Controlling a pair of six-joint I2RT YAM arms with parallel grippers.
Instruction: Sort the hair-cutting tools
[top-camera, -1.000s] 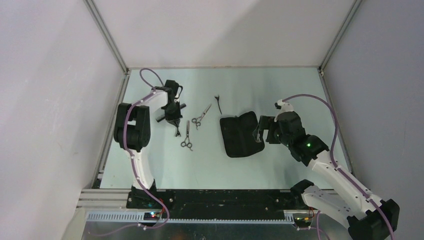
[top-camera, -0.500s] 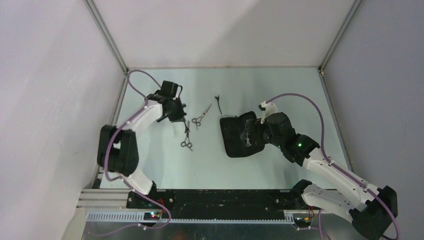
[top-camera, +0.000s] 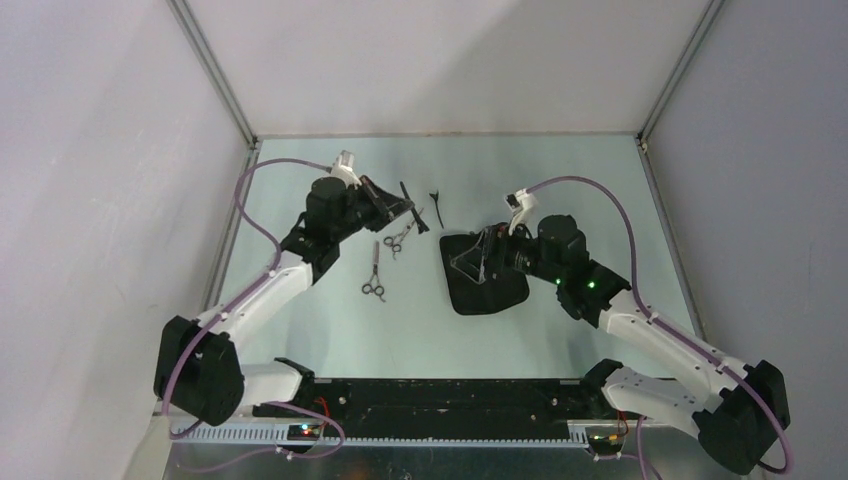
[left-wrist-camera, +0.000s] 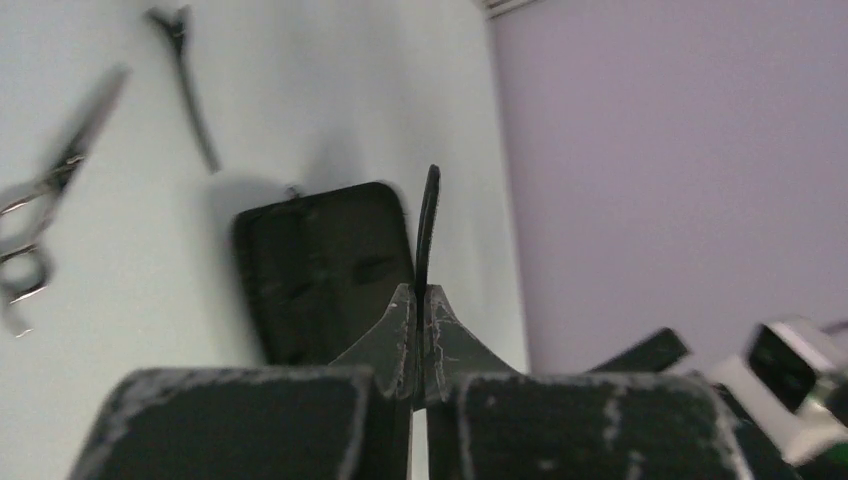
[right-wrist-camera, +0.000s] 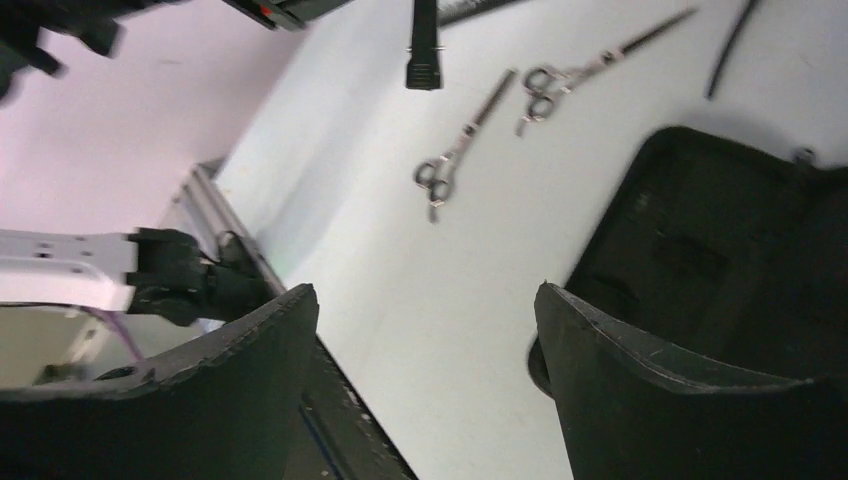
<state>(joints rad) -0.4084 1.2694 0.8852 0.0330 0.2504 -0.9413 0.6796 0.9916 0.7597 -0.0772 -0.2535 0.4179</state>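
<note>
The left jaws are clenched on the comb (left-wrist-camera: 428, 225) — it lay on the bench (top-camera: 420, 330) a second ago and now rides (edge-on) toward the pouch (top-camera: 485, 285). The right jaws, released and empty, have swung over that pouch — a handover looks imminent.
</note>
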